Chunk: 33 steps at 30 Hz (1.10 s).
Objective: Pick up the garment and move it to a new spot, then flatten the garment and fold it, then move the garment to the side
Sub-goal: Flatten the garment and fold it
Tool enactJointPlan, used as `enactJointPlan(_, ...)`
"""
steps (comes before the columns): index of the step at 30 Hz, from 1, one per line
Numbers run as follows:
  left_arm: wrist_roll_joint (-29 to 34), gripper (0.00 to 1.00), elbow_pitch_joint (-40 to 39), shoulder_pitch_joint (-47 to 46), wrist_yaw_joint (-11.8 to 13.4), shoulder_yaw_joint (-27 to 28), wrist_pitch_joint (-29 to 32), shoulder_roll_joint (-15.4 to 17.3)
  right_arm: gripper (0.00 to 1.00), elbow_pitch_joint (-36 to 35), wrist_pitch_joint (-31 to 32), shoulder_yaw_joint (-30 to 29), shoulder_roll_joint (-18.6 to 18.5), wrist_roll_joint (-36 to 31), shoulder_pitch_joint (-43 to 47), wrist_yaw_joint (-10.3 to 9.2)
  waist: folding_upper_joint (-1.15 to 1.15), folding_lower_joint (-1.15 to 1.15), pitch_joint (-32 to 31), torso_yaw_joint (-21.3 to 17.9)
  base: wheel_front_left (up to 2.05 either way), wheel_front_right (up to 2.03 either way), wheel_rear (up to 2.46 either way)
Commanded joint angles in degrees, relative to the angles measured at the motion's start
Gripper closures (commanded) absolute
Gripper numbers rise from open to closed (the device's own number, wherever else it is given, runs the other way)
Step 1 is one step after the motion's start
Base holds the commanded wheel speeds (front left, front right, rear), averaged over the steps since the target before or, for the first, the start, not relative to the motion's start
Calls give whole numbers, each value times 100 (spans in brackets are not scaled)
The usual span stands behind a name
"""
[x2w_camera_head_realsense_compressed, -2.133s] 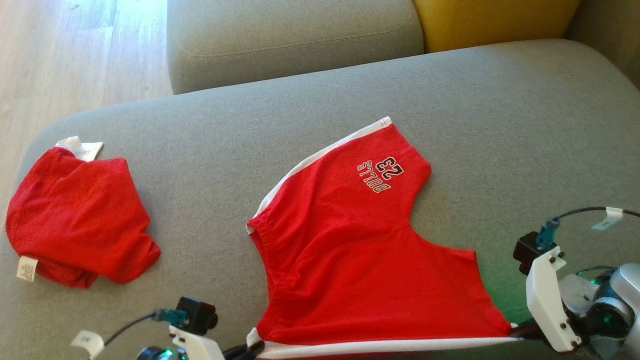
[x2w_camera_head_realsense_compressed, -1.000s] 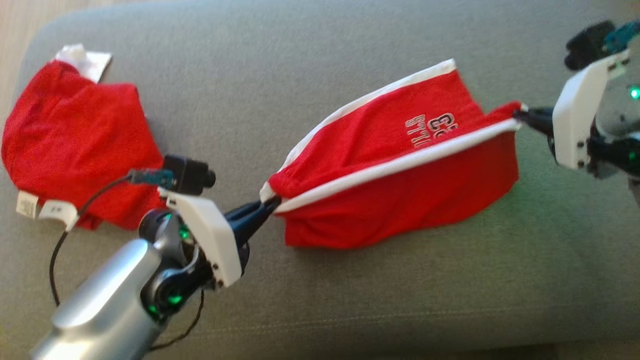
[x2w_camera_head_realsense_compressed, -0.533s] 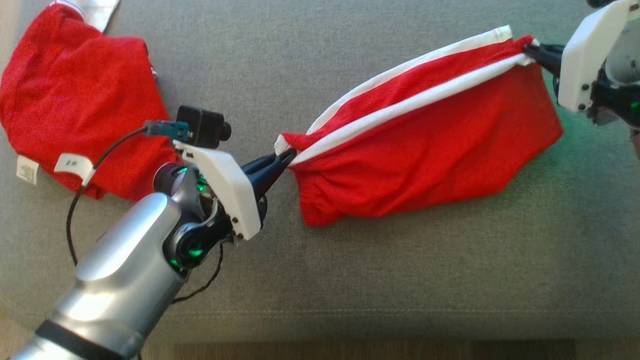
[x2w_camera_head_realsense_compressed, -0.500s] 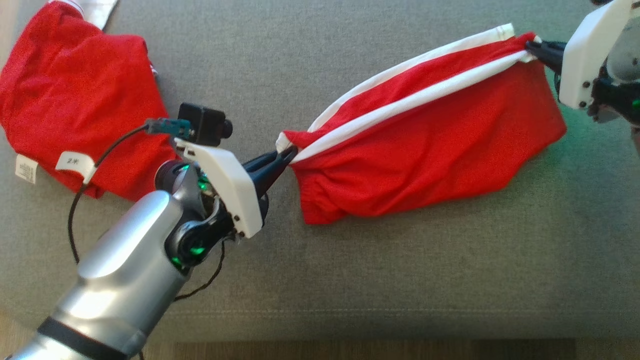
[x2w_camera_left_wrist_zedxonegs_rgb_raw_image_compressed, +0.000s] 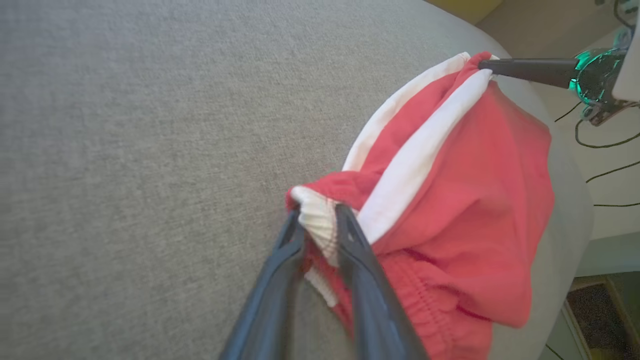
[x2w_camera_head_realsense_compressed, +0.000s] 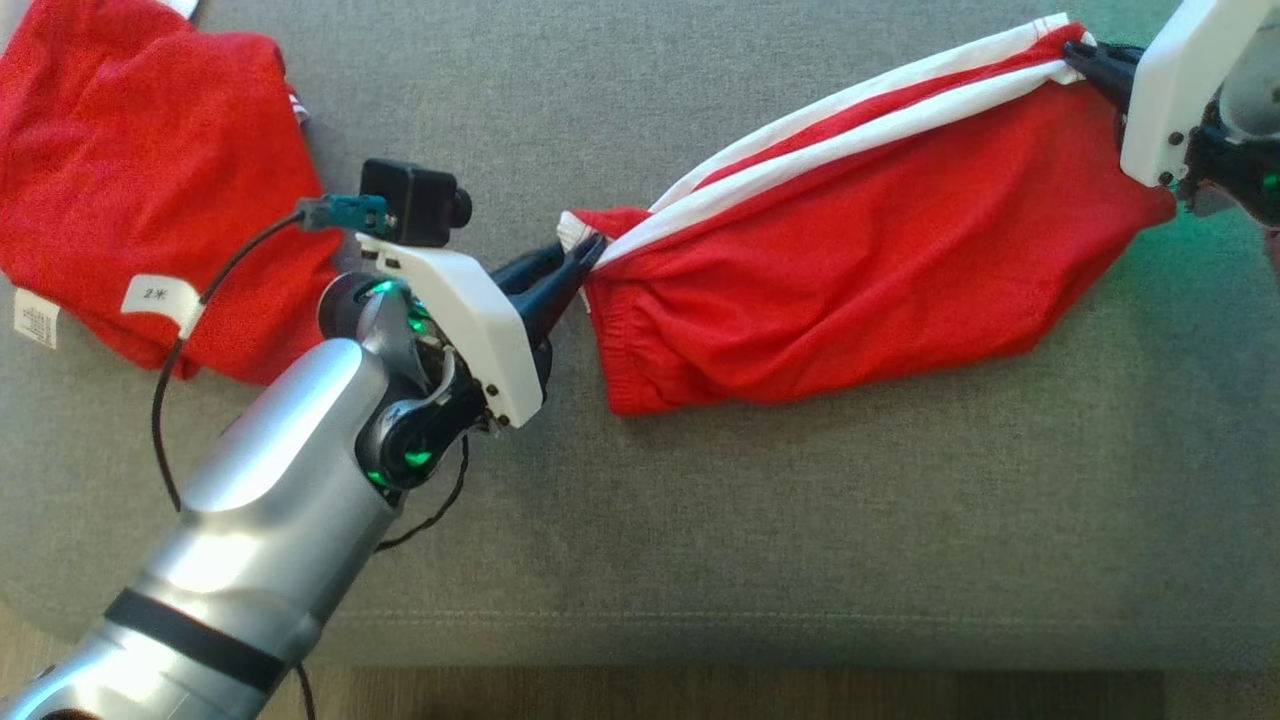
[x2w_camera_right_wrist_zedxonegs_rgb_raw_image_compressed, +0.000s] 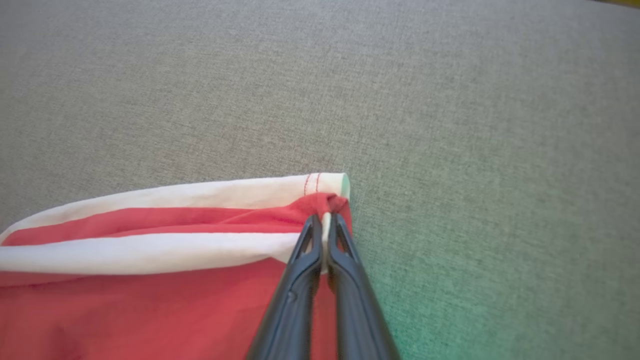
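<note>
Over the grey cushion, from 9 to 2 o'clock, I am stretching the red garment, left claw pinching its waistband, right claw its hem; I should be lowering both evenly.

Free: broad bare stretch of grey woven sofa cushion along the near side, middle to right; narrower bare strip at the far side, between the two garments.

Obstacles: red fabric shorts with white side stripes, strung slantwise between left tool and right tool, both clamped on their ends; crumpled red cloth garment, far left; silver left forearm with looping black cable, crossing the near left corner.
</note>
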Motion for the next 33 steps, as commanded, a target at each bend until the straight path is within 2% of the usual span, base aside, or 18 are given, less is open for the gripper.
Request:
enactJointPlan(1,90,53,-75,-255,-4,229,-95,133,100,-98,-90,28,0,59,-191,-3,0,0,20,6,0,0,0)
enactJointPlan(2,115,1,-44,-271,0,232,-144,123,82,-57,-142,40,-2,79,-212,-3,0,0,32,10,0,0,0)
enactJointPlan(3,137,0,-12,-285,7,233,-185,112,45,-21,-213,46,0,101,-232,-3,0,0,43,13,0,0,0)
enactJointPlan(4,153,0,26,-297,30,241,-221,98,0,32,-302,35,0,115,-257,-3,0,0,55,15,0,0,0)
enactJointPlan(18,466,0,595,-452,565,500,-1054,0,0,917,-1912,-90,266,12,-491,-3,0,0,51,-69,0,0,0)
enactJointPlan(21,560,0,696,-363,672,528,-1318,37,0,1070,-2565,-162,258,-19,-448,-3,0,0,-166,-157,0,0,0)
enactJointPlan(26,752,0,636,-181,880,636,-1939,140,0,1115,-3465,-204,241,-132,-306,-3,0,0,-573,-300,0,0,0)
enactJointPlan(30,989,0,422,47,1160,806,-2400,232,0,928,-4069,-193,287,-282,-57,-3,0,0,-954,-433,0,0,0)
enactJointPlan(33,1259,0,84,297,1413,1052,-2520,279,0,591,-4260,-368,325,-453,216,-3,0,0,-1196,-539,0,0,0)
